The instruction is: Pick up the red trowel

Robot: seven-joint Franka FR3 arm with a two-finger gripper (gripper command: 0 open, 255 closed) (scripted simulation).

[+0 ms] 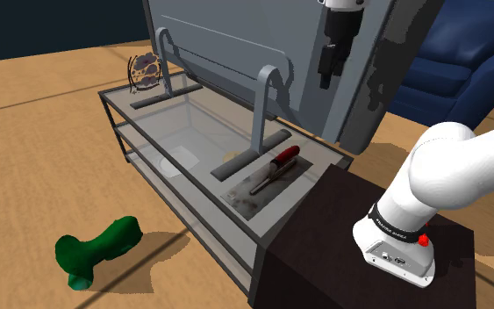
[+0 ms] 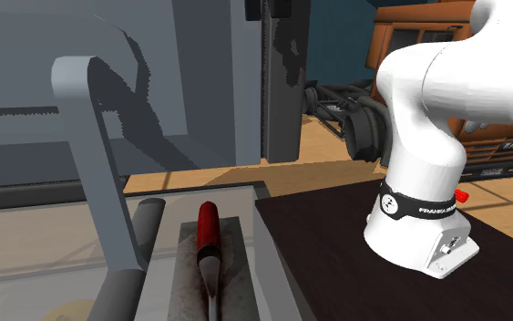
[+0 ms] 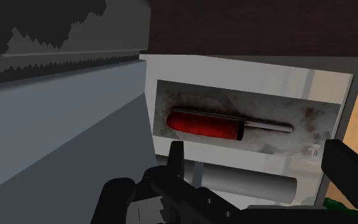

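Sitting nearest, at the shoulder view's lower right, is the dark stand with the arm's white base on it. Just beyond the stand's left edge begins a glass table with a grey frame. The trowel lies flat on the table's near end, just beside the stand, with its mottled grey blade on the glass and its red handle along the top. A grey foot bar lies just left of it.

High above that end hangs the gripper, pointing down. Its fingers stand apart with nothing between them, well clear of the trowel below.

Behind the trowel a big grey screen rises on two arched legs. A small wiry ornament sits at the table's far end. On the floor, left of the table, lies a green thing. A blue sofa stands at the far right.
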